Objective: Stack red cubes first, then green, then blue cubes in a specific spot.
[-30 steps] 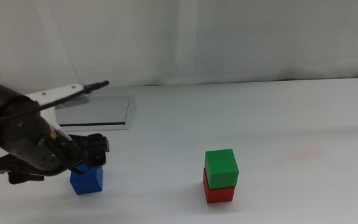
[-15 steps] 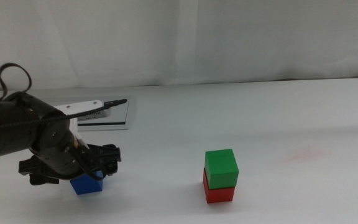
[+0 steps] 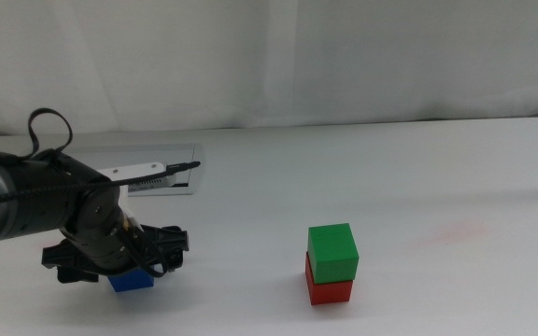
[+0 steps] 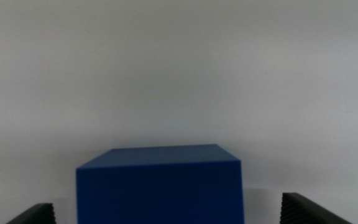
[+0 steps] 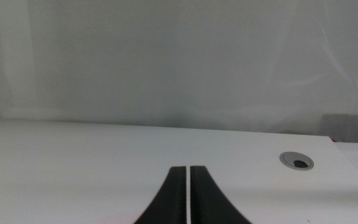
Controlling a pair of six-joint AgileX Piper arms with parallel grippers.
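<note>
The green cube (image 3: 332, 250) sits squarely on the red cube (image 3: 330, 290) at centre right of the white table; the specific spot is hidden under the red cube. The blue cube (image 3: 134, 280) rests on the table at the left, mostly covered by the left arm. My left gripper (image 3: 140, 265) is lowered over it. In the left wrist view the blue cube (image 4: 160, 185) sits between the two wide-apart jaws, with a gap on each side, so the left gripper (image 4: 166, 214) is open. My right gripper (image 5: 187, 171) is shut on nothing and is out of the middle view.
A grey-framed rectangular panel (image 3: 162, 175) lies on the table behind the left arm. A faint reddish smear (image 3: 456, 231) marks the table right of the stack. A round grommet hole (image 5: 296, 161) shows in the right wrist view.
The left arm has swung right and come down over the blue cube, covering more of it. The stack and the right gripper have not moved.
</note>
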